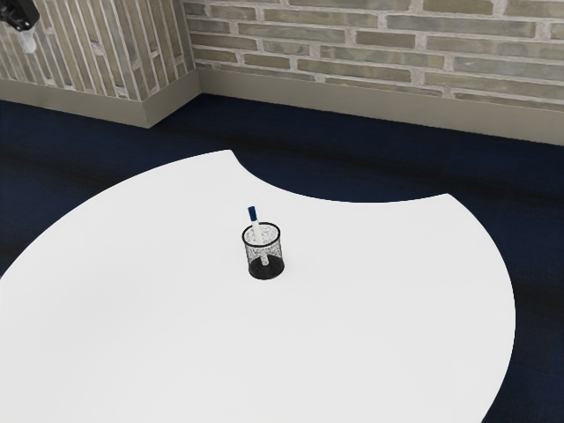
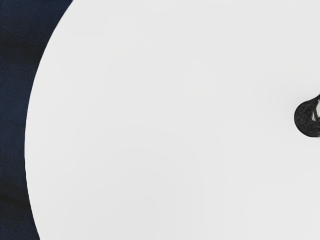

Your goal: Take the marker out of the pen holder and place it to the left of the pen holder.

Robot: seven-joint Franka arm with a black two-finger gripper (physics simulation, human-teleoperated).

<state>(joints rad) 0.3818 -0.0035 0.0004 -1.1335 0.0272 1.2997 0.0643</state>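
Observation:
High in the exterior view's upper left corner, part of my gripper point(image 1: 25, 28) shows, dark with a pale lower end, well away from the pen holder. The black mesh pen holder point(image 1: 266, 268) stands upright on the white table. Leaning inside it is the white marker point(image 1: 257, 231), its blue end sticking out above the rim toward the exterior view's left. In the wrist view the dark pen holder point(image 2: 304, 120) is cut off by the picture's edge; whether the pale patch in it is the marker, I cannot tell.
The white table point(image 1: 176, 344) has a curved outer edge and a concave cutout on its far side. Dark blue floor point(image 1: 326, 141) surrounds it, with a brick wall point(image 1: 370, 53) behind.

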